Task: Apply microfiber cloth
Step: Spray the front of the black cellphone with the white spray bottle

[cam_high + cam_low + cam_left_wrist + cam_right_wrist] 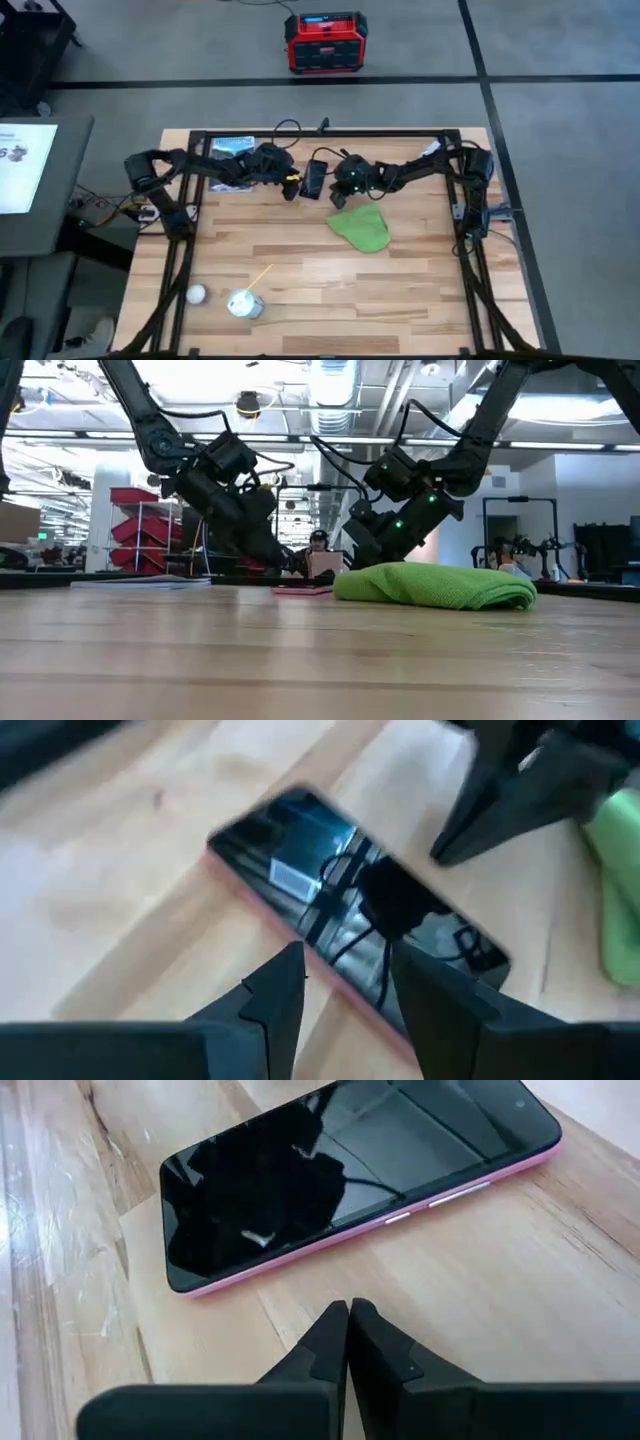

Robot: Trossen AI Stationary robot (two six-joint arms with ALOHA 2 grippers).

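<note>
The floor [560, 60] is grey, with dark lines. A red box [323, 42] stands on it. Red bins [140, 520] and bright ceiling lights [330, 385] show behind.

You had the pink-edged phone [350, 1185] lying screen up on the wooden table [300, 270]; a white ball [196, 294] sat near a white cup [244, 303] at the near edge; a red box [324, 42] stood on the floor beyond.

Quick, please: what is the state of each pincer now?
Left pincer: open, empty, at the phone's edge.
Right pincer: shut, empty, beside the phone.
</note>
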